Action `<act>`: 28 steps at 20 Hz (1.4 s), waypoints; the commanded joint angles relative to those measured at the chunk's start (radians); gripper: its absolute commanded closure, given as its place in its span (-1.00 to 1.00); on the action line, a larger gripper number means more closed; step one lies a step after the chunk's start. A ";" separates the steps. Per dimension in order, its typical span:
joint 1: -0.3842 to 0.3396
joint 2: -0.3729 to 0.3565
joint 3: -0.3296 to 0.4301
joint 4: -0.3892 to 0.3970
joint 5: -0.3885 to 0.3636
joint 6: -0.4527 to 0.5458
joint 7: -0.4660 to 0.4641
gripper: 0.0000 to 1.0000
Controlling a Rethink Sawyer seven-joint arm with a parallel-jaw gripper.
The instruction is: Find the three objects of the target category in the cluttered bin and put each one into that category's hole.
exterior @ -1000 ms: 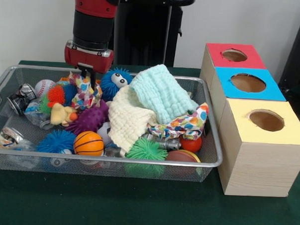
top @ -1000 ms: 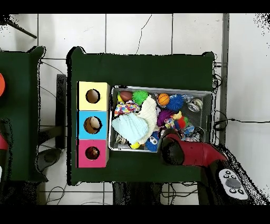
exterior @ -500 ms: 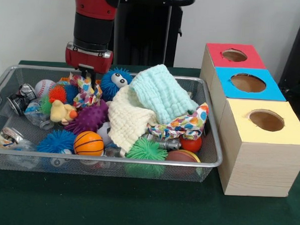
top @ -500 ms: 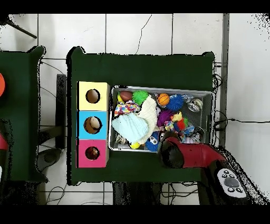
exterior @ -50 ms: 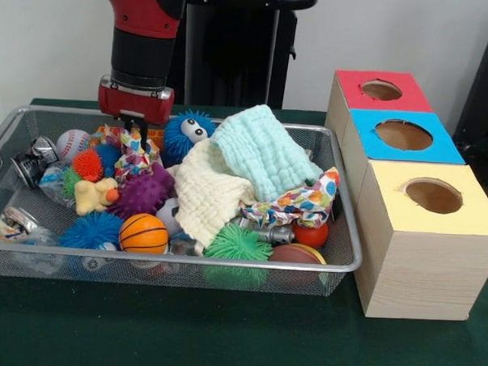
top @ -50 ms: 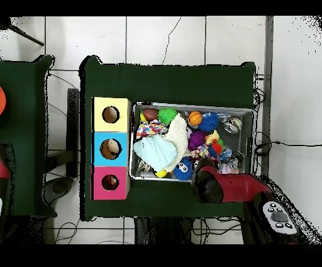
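Green cloth covers the desk (exterior @ -50 ms: 221, 336), on which a wire mesh bin (exterior @ -50 ms: 338, 260) is set beside three wooden boxes, each with a round hole cut in its top, presumably so sorted things can be dropped in. The boxes are topped red (exterior @ -50 ms: 381, 90), blue (exterior @ -50 ms: 404, 135) and yellow (exterior @ -50 ms: 432, 196) (the yellow one lies nearest the front camera). The bin is heaped with clutter: a pale green cloth (exterior @ -50 ms: 261, 155) is draped over a cream cloth (exterior @ -50 ms: 205, 193), a spotted cloth (exterior @ -50 ms: 304, 203) lies beside them, and spiky balls, a small basketball (exterior @ -50 ms: 144, 233), a baseball (exterior @ -50 ms: 71, 142) and crushed cans are scattered around. Which category is wanted cannot be told. The red arm's gripper (exterior @ -50 ms: 136, 130) is held low over the bin's far left, at a patterned cloth (exterior @ -50 ms: 136, 152); whether it is spread or pinching cannot be told.
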 commanded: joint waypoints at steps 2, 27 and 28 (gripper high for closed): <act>-0.043 0.158 0.075 -0.098 -0.085 0.083 -0.054 1.00; -0.170 0.104 0.174 -0.147 -0.139 0.227 -0.147 1.00; -0.175 0.108 0.179 -0.153 -0.144 0.228 -0.151 1.00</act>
